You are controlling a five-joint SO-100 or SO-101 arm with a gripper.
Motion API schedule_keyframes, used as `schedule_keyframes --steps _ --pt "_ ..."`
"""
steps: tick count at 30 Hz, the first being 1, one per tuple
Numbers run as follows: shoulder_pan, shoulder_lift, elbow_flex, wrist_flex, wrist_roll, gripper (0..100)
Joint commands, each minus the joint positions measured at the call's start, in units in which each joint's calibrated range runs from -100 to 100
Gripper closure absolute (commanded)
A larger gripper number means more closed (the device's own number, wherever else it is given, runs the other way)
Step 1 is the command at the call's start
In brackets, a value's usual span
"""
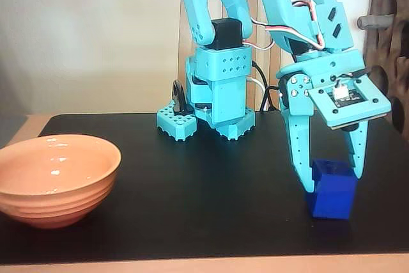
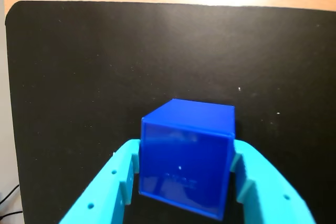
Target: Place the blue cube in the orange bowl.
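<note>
The gripper [image 1: 332, 180] was down at the mat w/ one finger on each side of the blue cube [image 1: 332, 191]; the wrist view showed both fingers [image 2: 113, 182] right against the cube's [image 2: 186, 156] side faces, so it looked clamped on it. Cube sat on the black mat [image 1: 211, 183], right side in the fixed view. Faint embossed marks on the cube's near face, not readable. The orange bowl [image 1: 54, 177] stood well apart at the mat's left end, upright. Arm base [image 1: 214, 103] sat at the mat's back edge, between them. Nothing lay on the mat btw cube & bowl.
</note>
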Motion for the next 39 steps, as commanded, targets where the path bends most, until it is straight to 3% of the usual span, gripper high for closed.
schedule_keyframes --steps 1,39 --pt "0.2 -4.2 0.0 -1.1 -0.3 83" --pt "0.3 -11.4 -0.1 -1.3 -0.3 83"
